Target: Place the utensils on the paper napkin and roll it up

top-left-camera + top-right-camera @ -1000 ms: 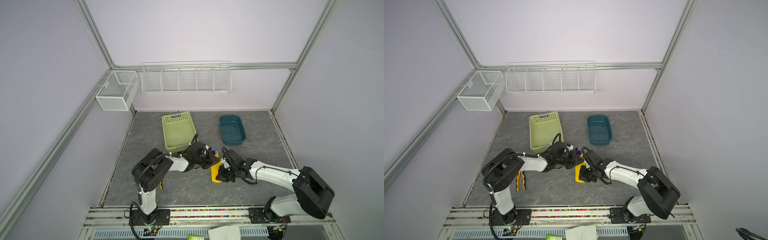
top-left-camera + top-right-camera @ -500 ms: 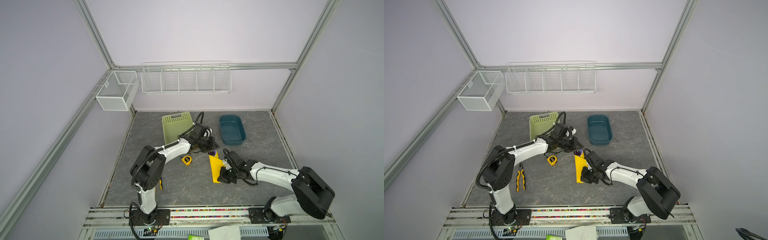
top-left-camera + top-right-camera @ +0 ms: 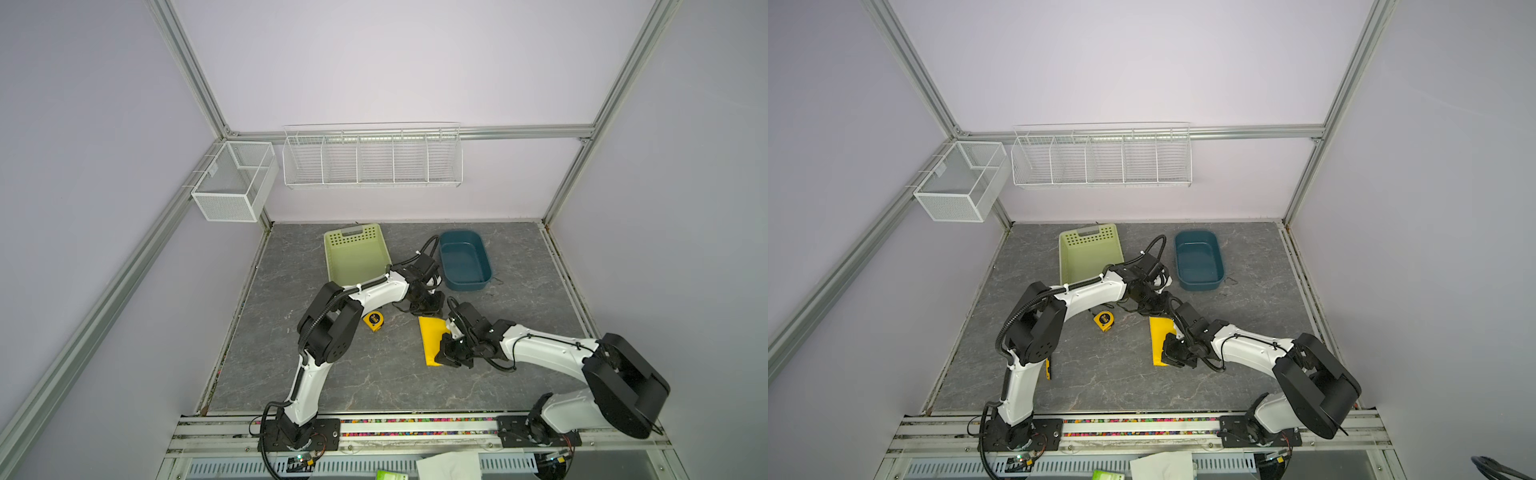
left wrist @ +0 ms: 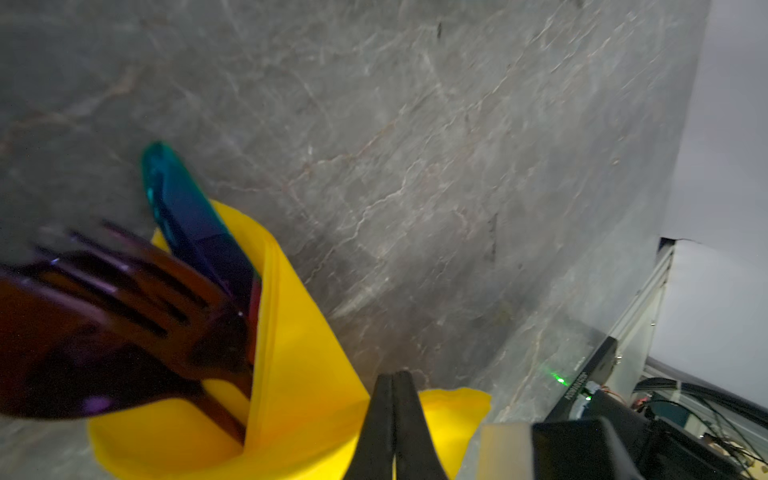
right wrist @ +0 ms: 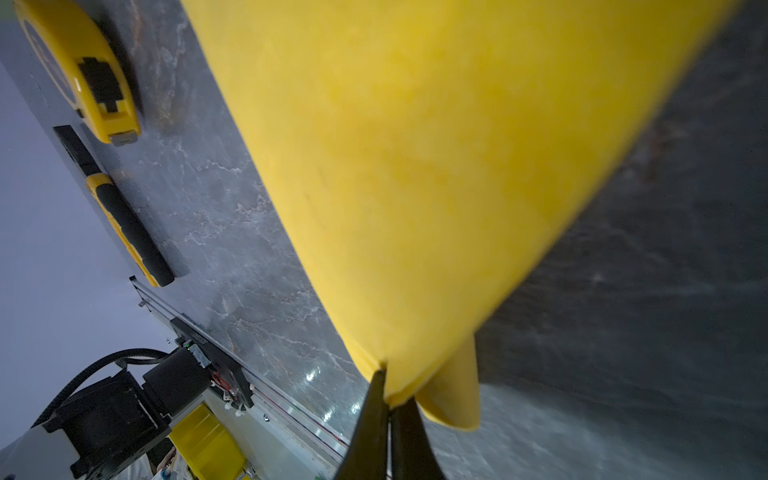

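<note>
While both arms reach low over the grey marbled table (image 3: 374, 374), the layout reads as follows.

At the back of the table a green basket (image 3: 355, 253) and a blue tub (image 3: 463, 259) sit side by side, apart from the work.

In front of the tub lies the paper napkin (image 3: 430, 338), bright yellow and folded over into a long narrow wrap. Its length runs from far to near in both top views. It lies between the two tools, one at each end.

The left gripper (image 3: 428, 308) sits at the far end of the wrap, touching it. In the left wrist view its fingers (image 4: 380, 415) are pressed together with no gap. Yellow paper shows on both sides of them, so a fold looks pinched there.

The right gripper (image 3: 440, 358) sits at the near end. In the right wrist view its fingers (image 5: 368, 415) are closed tight on the napkin's near corner. The sheet spreads away from that pinch, and a small loose flap hangs beside it.

A yellow tape measure (image 3: 373, 321) lies on the table to the left of the wrap, near it but not touching. The pliers (image 3: 1048, 368) lie further left and nearer, mostly hidden behind the left arm.

Smallest items are the utensils (image 4: 166, 316), seen only in the left wrist view. Their heads stick out of the wrap's open far end, just beside the left gripper. The dark purplish fork (image 4: 137, 291) shows blurred tines. A teal-to-blue flat head (image 4: 187, 216) stands beside it, against the paper's edge. Their handles are hidden inside the yellow fold.
</note>
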Controlling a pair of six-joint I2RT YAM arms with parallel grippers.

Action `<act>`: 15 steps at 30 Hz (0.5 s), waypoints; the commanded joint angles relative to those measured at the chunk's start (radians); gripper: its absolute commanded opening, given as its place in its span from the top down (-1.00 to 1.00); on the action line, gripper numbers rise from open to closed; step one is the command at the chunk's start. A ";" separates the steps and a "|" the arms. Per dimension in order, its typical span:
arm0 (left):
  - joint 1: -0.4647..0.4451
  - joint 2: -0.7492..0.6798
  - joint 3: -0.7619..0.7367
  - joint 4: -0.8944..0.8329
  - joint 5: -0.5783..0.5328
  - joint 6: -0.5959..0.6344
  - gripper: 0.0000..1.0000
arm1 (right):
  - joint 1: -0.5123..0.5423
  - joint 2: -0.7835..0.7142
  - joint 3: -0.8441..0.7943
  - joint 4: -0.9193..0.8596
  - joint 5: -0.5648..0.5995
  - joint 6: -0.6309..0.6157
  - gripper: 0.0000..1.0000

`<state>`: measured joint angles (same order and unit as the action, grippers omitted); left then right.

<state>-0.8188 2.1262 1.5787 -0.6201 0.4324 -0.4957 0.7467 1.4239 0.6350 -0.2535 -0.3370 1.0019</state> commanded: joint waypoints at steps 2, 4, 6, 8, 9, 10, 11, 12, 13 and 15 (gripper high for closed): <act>0.006 0.019 0.030 -0.095 -0.122 0.078 1.00 | -0.007 -0.033 -0.013 -0.019 0.009 0.002 0.86; 0.006 0.023 0.021 -0.102 -0.147 0.090 1.00 | -0.010 -0.041 -0.013 -0.028 0.013 -0.001 0.86; 0.006 0.027 0.014 -0.107 -0.156 0.098 1.00 | -0.013 -0.046 -0.014 -0.034 0.014 -0.004 0.86; 0.006 0.026 0.002 -0.103 -0.157 0.102 1.00 | -0.017 -0.048 -0.014 -0.042 0.015 -0.006 0.86; 0.006 0.026 -0.007 -0.100 -0.157 0.103 1.00 | -0.017 -0.051 -0.015 -0.047 0.018 -0.007 0.86; 0.006 0.024 -0.015 -0.097 -0.158 0.103 1.00 | -0.019 -0.055 -0.017 -0.052 0.021 -0.009 0.86; 0.006 0.022 -0.020 -0.094 -0.161 0.104 1.00 | -0.021 -0.060 -0.018 -0.057 0.024 -0.008 0.86; 0.006 0.020 -0.027 -0.091 -0.164 0.104 1.00 | -0.024 -0.062 -0.021 -0.063 0.026 -0.010 0.86; 0.006 0.020 -0.034 -0.087 -0.167 0.105 1.00 | -0.028 -0.067 -0.023 -0.068 0.030 -0.011 0.86; 0.006 0.020 -0.040 -0.086 -0.170 0.105 1.00 | -0.036 -0.072 -0.030 -0.078 0.033 -0.013 0.86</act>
<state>-0.8143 2.1361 1.5646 -0.6823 0.2985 -0.4168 0.7246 1.3750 0.6281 -0.2855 -0.3271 0.9966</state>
